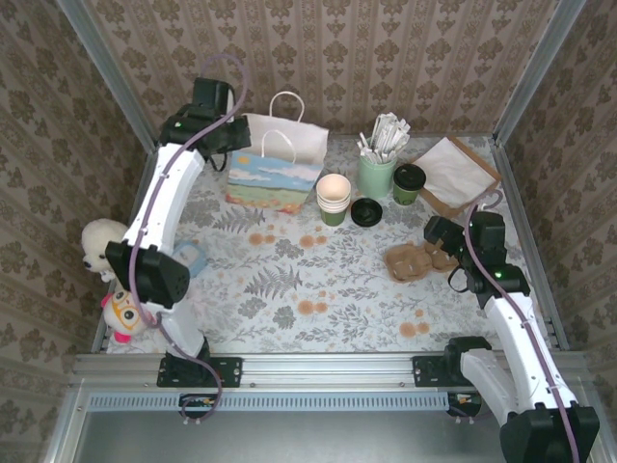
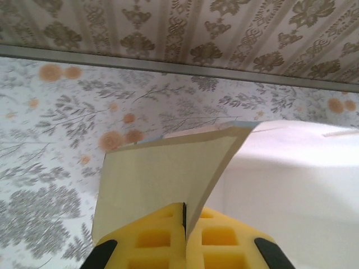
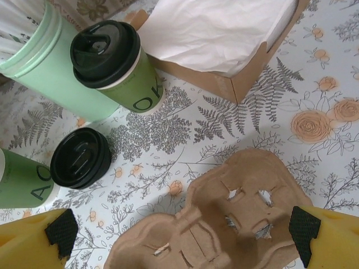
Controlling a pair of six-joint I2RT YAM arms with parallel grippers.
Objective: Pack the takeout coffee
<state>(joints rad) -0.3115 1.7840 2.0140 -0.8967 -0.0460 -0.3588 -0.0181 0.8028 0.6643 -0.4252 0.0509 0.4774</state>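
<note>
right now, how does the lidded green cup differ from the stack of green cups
The lidded cup wears a black lid; the stack of cups is open on top, cream inside showing. The lidded cup is one cup; the stack is several nested. The lidded cup stands right of the pale-green stick holder, the stack left of it. Both are dark green and upright.

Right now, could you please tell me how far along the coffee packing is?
Done: the takeout coffee has its black lid on. In hand: the left gripper has its jaws shut on the edge of the paper bag; the right gripper hangs over the cup carrier, jaws open. Left: the coffee stands on the table, not yet in carrier or bag.
</note>
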